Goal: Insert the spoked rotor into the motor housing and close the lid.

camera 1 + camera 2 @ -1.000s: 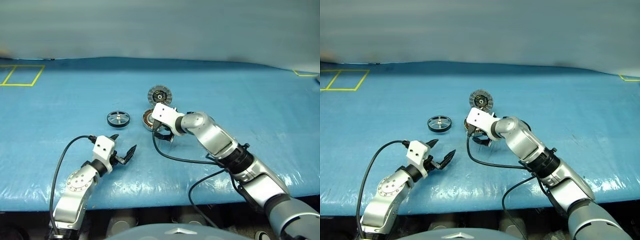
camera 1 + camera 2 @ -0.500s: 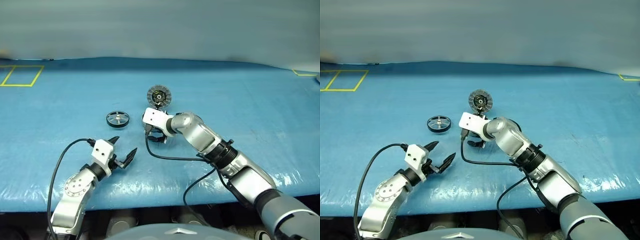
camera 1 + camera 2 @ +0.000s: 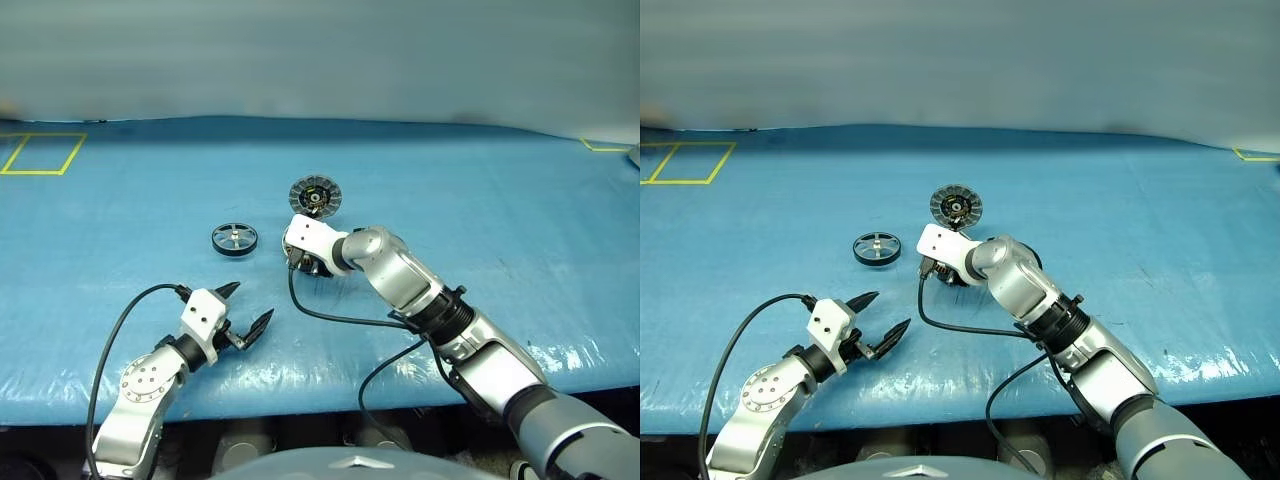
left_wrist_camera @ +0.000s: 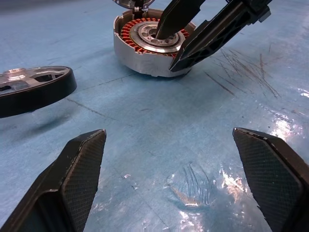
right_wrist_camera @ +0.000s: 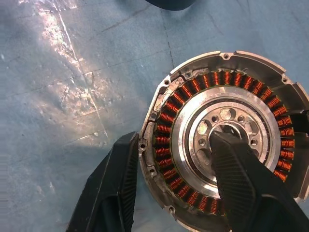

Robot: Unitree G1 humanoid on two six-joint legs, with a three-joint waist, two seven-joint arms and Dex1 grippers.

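The motor housing (image 5: 169,121) lies on the blue table with its copper winding ring and silver centre facing up. Its lid (image 3: 315,195) stands open at the far edge, striped inner face toward me. My right gripper (image 3: 308,265) reaches down onto the housing. One finger (image 5: 231,169) sits in the centre hole and the other finger (image 5: 120,174) presses the outer rim, so it is shut across the housing's wall. To the left of the housing, the spoked rotor (image 3: 235,239) lies flat. My left gripper (image 3: 248,302) hovers open nearer the table's front edge, holding nothing.
Yellow tape marks a square (image 3: 40,150) at the far left of the blue table (image 3: 500,200), and another corner of tape shows at the far right. Black cables trail from both wrists over the front edge.
My right gripper's fingers have come together from wide open onto the housing's wall, after the hand shifted a little left. The left gripper has stayed open and moved a little toward the table's front edge.
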